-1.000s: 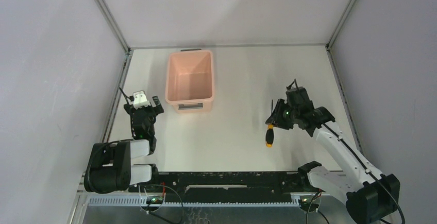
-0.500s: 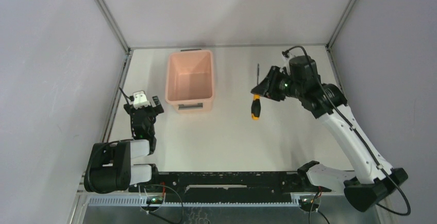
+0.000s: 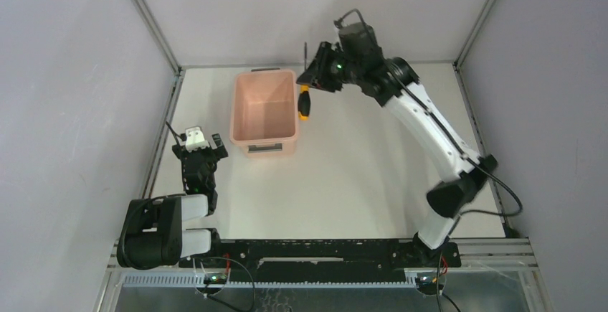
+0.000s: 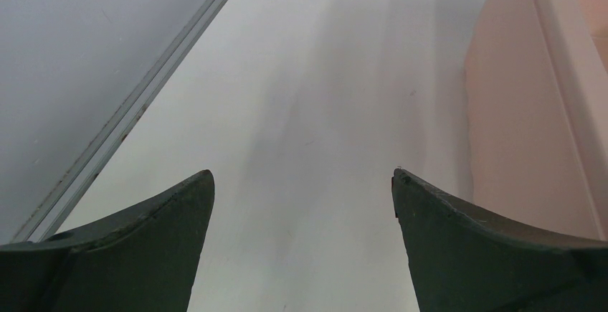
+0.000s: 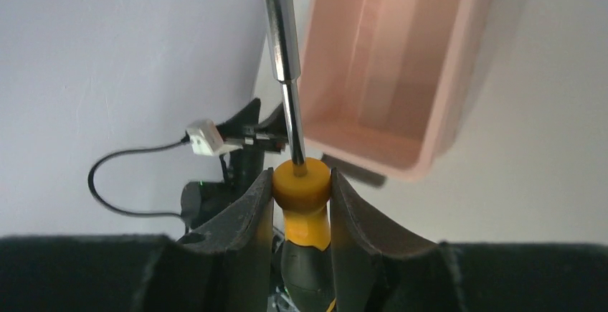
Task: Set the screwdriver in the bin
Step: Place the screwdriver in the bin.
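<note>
Carry step. Right tool [image 3: 312, 82] clenched on screwdriver [image 3: 304, 104], aloft, handle down, at right rim of bin [image 3: 262, 111]. Left tool [image 4: 301, 183] released, idle near-left. Next, likely: shift left over bin, let go.

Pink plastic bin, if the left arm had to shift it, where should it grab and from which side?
Probably the rim of the pale pink rectangular plastic bin, on the long wall facing the left gripper, from above: the tub stands upright and open, so one of the fingers could drop inside, the other outside.
</note>
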